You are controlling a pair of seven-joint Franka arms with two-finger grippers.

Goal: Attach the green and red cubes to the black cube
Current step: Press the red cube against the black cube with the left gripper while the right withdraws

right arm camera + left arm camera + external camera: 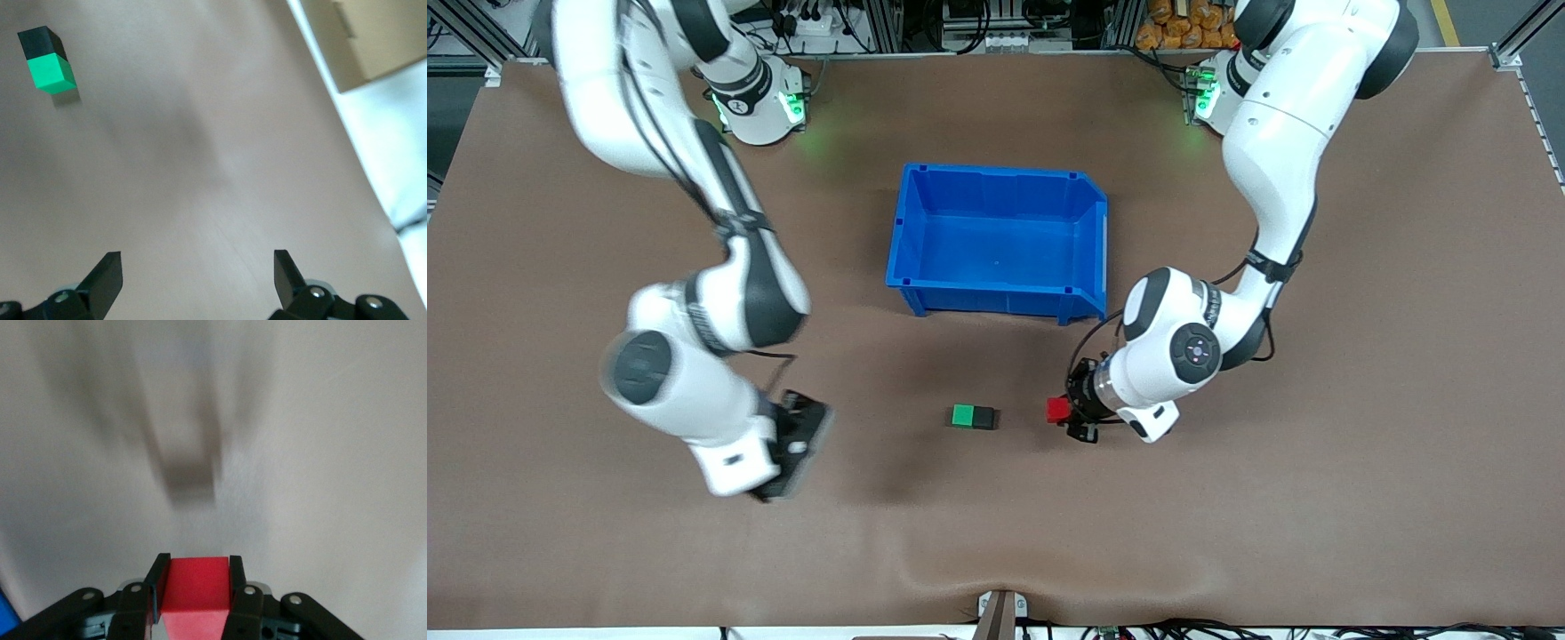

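2 cubes joined near tabletop centre, closer to the front-camera edge than blue bin [996,236]: green cube [962,415] touching black cube [983,417]. red cube [1057,409] clamped in left gripper [1069,411], above tabletop beside black cube, toward left arm's end. right gripper [793,444] wide, holding nothing, moving over right arm's end.

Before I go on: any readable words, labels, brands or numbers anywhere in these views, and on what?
No readable text in any view.
Green cube, black cube and red cube: plain faces.
Blue bin: no label showing.
Arm joints carry small marks, too small to read.
Orange packets above the table edge: print too small to read.
Left gripper and right gripper: no markings visible.
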